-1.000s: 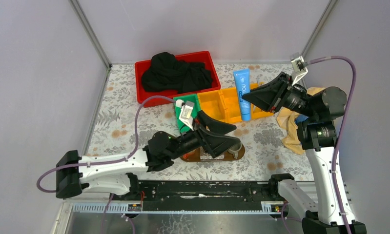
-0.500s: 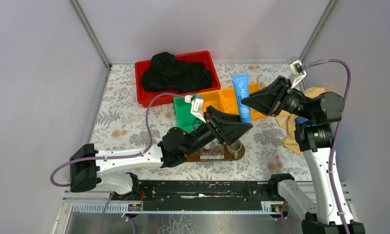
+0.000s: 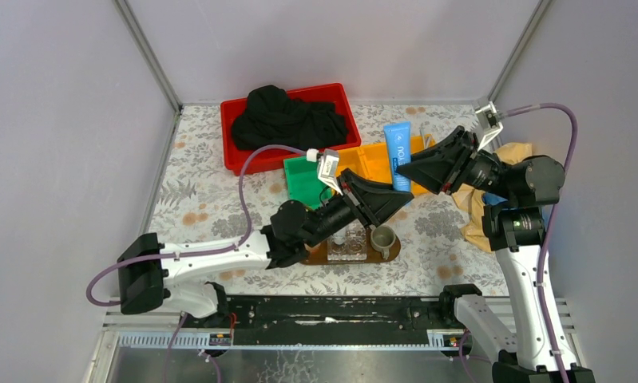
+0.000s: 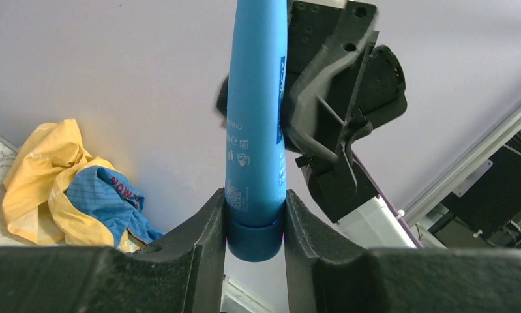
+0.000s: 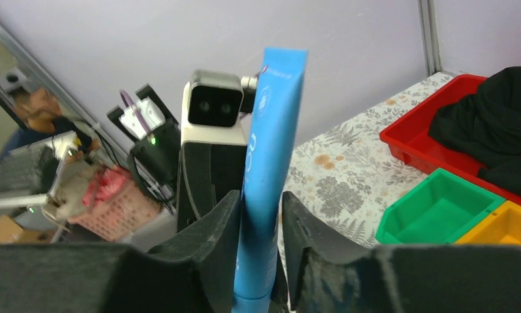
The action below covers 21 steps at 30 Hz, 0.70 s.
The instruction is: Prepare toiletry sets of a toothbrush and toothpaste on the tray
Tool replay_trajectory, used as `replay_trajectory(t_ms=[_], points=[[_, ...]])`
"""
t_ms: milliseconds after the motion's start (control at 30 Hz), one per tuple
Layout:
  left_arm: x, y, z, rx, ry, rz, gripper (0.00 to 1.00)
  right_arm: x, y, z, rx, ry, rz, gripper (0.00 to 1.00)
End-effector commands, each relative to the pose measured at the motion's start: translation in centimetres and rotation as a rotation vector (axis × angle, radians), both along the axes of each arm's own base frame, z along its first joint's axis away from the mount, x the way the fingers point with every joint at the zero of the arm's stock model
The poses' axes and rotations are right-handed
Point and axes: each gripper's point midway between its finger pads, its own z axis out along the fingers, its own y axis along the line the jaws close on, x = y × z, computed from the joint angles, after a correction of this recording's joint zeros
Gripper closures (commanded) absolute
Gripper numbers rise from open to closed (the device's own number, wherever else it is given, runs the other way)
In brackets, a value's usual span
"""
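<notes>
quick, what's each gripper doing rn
Left gripper: closed on the cap end of the blue toothpaste.
Right gripper: letting go of the same toothpaste, mid-tube.

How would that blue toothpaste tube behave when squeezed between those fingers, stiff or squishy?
Probably squishy: the blue toothpaste tube tapers flat toward its tail, so a hard pinch may dent it. It looks glossy, so perhaps slippery. The left gripper flanks its round cap end, likely the firmest spot.

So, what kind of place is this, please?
Probably a robotics lab test cell: the left arm and right arm are mounted on a metal frame in front of a flowered table, plain walls on metal posts enclose it, and the right wrist view shows a person among equipment outside.
</notes>
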Motion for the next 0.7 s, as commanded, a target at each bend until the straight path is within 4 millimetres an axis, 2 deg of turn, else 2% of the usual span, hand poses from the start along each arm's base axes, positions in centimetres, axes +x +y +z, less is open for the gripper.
replay_trajectory(t_ms=[0, 67, 133, 300, 433, 567, 667], points=[[-0.4, 1.1, 2.6, -0.027, -0.131, -0.024, 0.85, -1.4, 0.0, -1.2, -0.109, -0.146, 0.054, 0.51], [-0.4, 1.7, 1.9, 0.01, -0.172, -0.035, 0.86, -1.6, 0.0, -2.0, -0.161, -0.188, 0.07, 0.3], [-0.9, 2.0, 0.7, 0.078, -0.236, -0.066, 0.86, -2.1, 0.0, -2.5, -0.201, -0.217, 0.105, 0.15], [-1.3, 2.8, -2.8, 0.278, -0.34, -0.159, 0.89, -3.0, 0.1, -2.8, -0.221, -0.204, 0.216, 0.0], [-1.3, 3.7, -5.0, 0.389, -0.366, -0.201, 0.91, -2.7, 0.1, -2.2, -0.221, -0.194, 0.228, 0.0], [-1.4, 4.3, -6.0, 0.455, -0.39, -0.214, 0.91, -2.1, 0.2, -1.7, -0.216, -0.166, 0.23, 0.0], [-1.7, 4.3, -6.6, 0.484, -0.401, -0.245, 0.91, -1.7, 0.2, -1.4, -0.212, -0.149, 0.233, 0.05]])
